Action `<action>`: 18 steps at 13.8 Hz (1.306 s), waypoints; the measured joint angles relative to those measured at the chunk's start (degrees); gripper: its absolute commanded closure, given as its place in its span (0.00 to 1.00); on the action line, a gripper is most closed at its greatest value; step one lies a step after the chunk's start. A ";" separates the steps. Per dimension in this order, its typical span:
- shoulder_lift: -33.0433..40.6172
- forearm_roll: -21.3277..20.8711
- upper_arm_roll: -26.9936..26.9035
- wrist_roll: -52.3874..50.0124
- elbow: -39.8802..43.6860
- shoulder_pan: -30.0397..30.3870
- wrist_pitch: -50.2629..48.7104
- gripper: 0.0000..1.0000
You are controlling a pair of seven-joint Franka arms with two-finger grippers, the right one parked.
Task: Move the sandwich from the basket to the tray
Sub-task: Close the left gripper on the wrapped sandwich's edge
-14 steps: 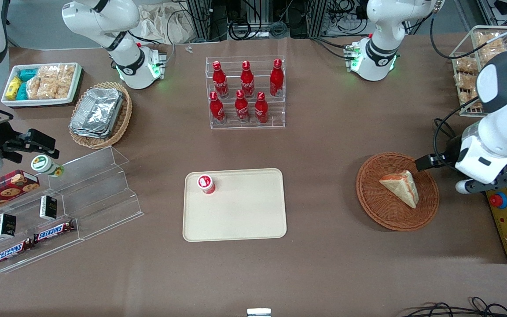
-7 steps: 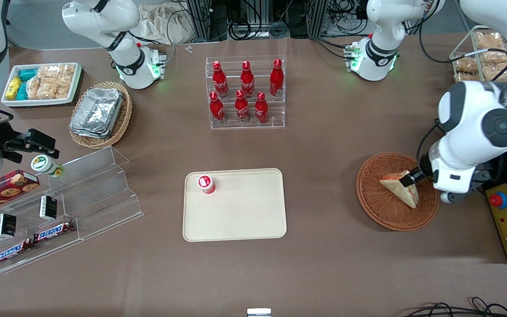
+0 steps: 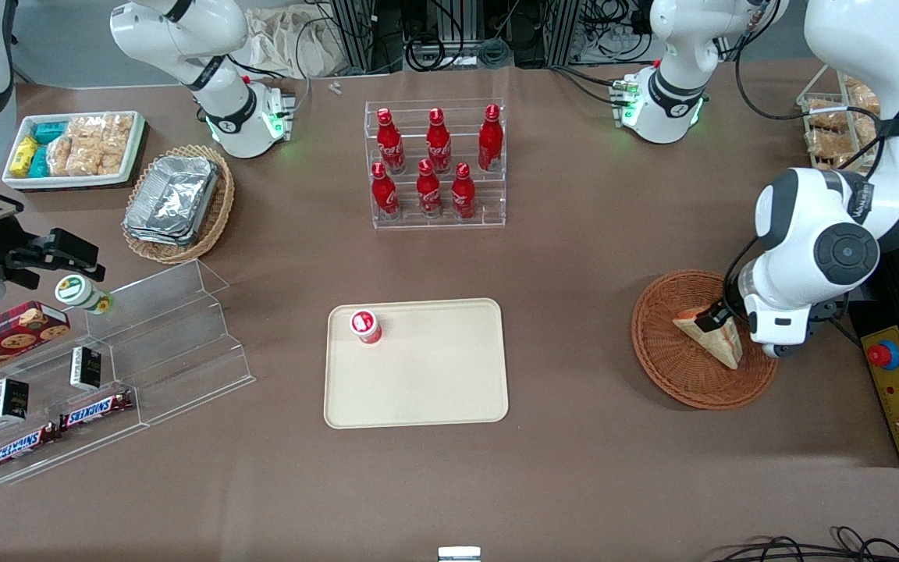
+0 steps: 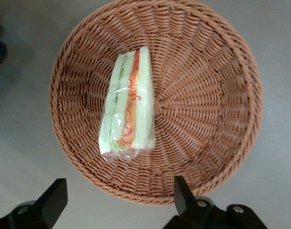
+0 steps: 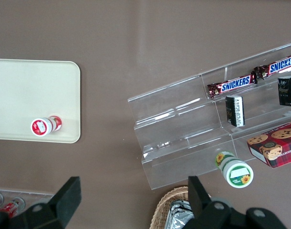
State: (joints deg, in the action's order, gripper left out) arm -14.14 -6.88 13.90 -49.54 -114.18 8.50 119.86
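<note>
Bright, even light is shining from above, shadows are staying soft, foil containers (image 3: 172,199) are glaring a little, and everything is looking sharp

**Three cameras, one table**

The front view looks down from high up at the whole table. The left wrist view looks straight down, close, at the basket (image 4: 155,102). The right wrist view and front view both show the tray (image 3: 426,375).

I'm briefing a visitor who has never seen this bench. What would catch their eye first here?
Probably the gripper, open above the wrapped sandwich lying in the round basket at the working arm's end. Next, the red bottles in their clear rack, farther from the camera than the beige tray.
</note>
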 measured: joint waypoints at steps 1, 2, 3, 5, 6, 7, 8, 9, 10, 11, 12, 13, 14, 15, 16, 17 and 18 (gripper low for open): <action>0.00 0.00 -0.16 -0.02 -0.83 0.47 1.21 0.01; -0.02 0.00 -0.26 -0.02 -1.64 0.91 2.65 0.01; -0.02 0.00 -0.33 -0.02 -2.51 1.20 4.16 0.01; -0.05 0.00 -0.54 -0.02 -4.61 1.37 7.32 0.01; -0.07 0.00 -0.78 -0.02 -5.71 1.38 8.99 0.01; -0.12 0.00 -1.00 -0.02 -6.63 1.40 10.50 0.01; -0.25 0.00 -1.12 -0.01 -7.29 1.41 11.58 0.01; -0.48 0.00 -1.17 -0.01 -7.61 1.41 12.15 0.01; -0.72 0.00 -1.21 -0.01 -7.76 1.44 12.47 0.01; -1.00 0.00 -1.30 -0.01 -7.85 1.60 12.92 0.01; -1.32 0.00 -1.42 -0.01 -7.88 1.79 13.41 0.01; -1.66 0.00 -1.47 -0.01 -7.93 2.00 13.95 0.01; -2.03 0.00 -1.47 -0.01 -8.09 2.20 14.68 0.01; -2.45 0.00 -1.47 -0.01 -8.32 2.31 15.48 0.02; -2.97 0.00 -1.47 0.00 -8.49 2.33 16.06 0.04; -3.63 0.00 -1.46 0.01 -8.55 2.33 16.72 0.14; -4.23 0.00 -1.46 0.01 -8.56 2.33 17.25 0.38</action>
State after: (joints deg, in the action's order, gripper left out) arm -18.37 -6.88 12.44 -49.53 -122.74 10.84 137.11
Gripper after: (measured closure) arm 0.035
